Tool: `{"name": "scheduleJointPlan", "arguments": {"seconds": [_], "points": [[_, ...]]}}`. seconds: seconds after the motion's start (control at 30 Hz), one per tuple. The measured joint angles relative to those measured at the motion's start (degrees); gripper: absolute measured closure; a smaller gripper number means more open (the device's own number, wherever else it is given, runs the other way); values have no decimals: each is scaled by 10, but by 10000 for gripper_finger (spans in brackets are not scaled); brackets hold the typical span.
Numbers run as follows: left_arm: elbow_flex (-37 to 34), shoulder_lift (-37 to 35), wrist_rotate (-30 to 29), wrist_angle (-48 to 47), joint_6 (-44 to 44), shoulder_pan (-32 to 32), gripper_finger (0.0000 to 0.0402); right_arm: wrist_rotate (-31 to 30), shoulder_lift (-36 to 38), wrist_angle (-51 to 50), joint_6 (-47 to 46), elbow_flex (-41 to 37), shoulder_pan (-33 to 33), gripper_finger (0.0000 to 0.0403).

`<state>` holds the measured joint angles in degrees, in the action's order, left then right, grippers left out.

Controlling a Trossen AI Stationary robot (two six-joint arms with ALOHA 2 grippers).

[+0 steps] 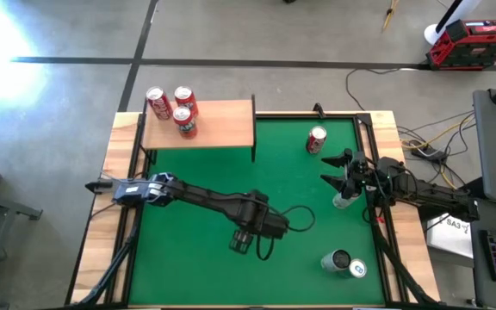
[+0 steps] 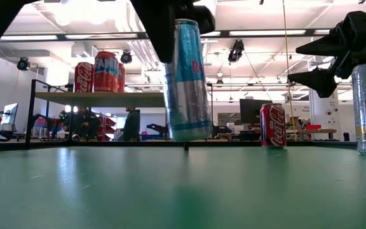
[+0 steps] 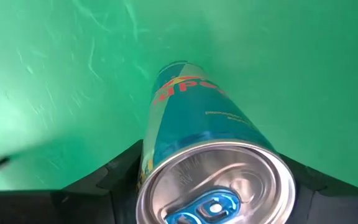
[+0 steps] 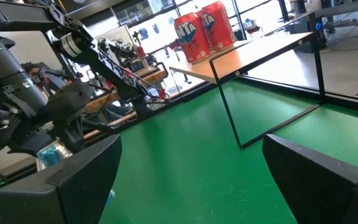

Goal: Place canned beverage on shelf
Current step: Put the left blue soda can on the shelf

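Observation:
My left gripper point(image 1: 241, 239) is shut on a tall blue-and-silver can point(image 2: 186, 79) over the middle of the green mat point(image 1: 300, 250). The shelf point(image 1: 222, 125), a light-wood board on thin black legs, stands at the mat's far left. Three red cans point(image 1: 175, 108) stand upright on it. The shelf also shows in the low view point(image 2: 100, 97) and the right wrist view point(image 4: 272, 50). My right gripper point(image 1: 338, 176) is open at the mat's right side, just beside and above a silver can point(image 1: 344, 201) that stands on the mat, and touches nothing. My left gripper pinches the blue-and-silver can between its two fingers, on the can's side wall just below the top rim point(image 3: 151, 163). The fingers come from above, pointing down. The can hangs about upright below the gripper, its bottom point(image 2: 189, 137) lifted clear of the mat.
A red can point(image 1: 317, 139) stands on the mat right of the shelf. Two more cans point(image 1: 344, 263) are at the mat's near right corner. The shelf's right half is bare. Cables and a red case point(image 1: 476, 43) lie beyond the table.

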<state>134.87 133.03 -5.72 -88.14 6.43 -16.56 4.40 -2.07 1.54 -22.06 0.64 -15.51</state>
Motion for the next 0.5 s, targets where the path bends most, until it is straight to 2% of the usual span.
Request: {"name": "scheduleJointPlan", "arguments": {"seconds": [0.17,0.37,0.5], "points": [[0,0,7,18,80,1,165,0,0,0,0,0,0,21],[0,0,8,14,115,1,164,0,0,0,0,0,0,21],[0,0,32,11,191,2,164,0,0,0,0,0,0,21]]}}
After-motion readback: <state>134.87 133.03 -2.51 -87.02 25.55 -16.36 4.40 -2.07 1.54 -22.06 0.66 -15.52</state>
